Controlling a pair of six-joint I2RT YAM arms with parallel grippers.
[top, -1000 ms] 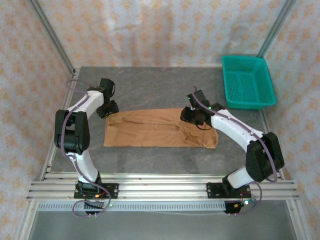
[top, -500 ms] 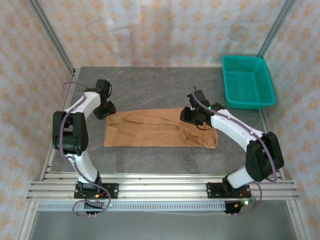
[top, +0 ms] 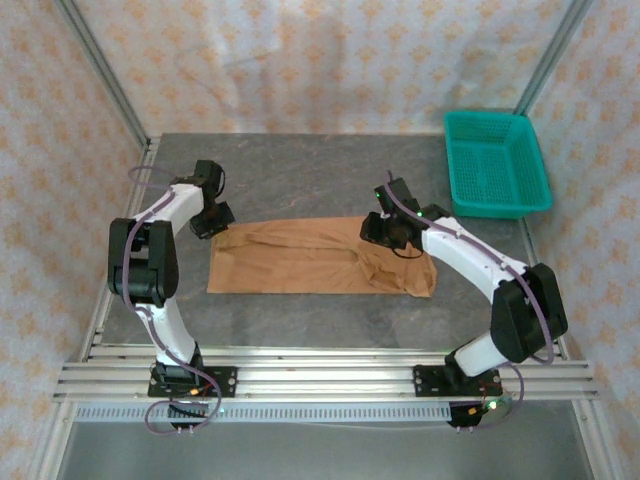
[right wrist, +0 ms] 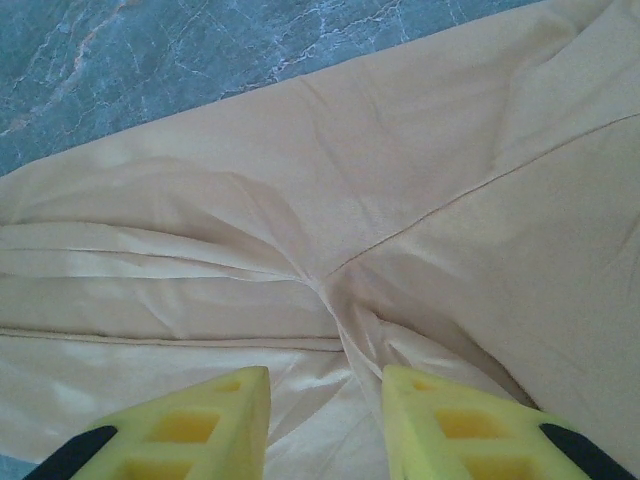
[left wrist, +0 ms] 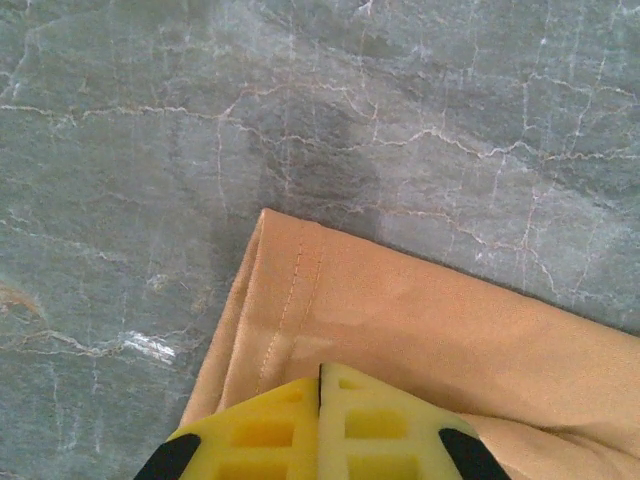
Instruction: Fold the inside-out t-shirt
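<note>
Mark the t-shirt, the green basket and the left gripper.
t-shirt (top: 300,262): top view, middle of the flat cloth.
green basket (top: 500,210): top view, near rim.
left gripper (left wrist: 320,372): left wrist view, where its shut fingers meet.

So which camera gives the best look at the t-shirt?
Top external: the whole t-shirt lies spread flat on the table. Left wrist gives a close-up of one stitched corner; right wrist, its creased middle with seams.

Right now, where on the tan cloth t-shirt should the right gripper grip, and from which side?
The raised pucker where seams meet on the tan cloth t-shirt, from above: it stands proud of the flat cloth, between the open fingers of the right gripper.
</note>
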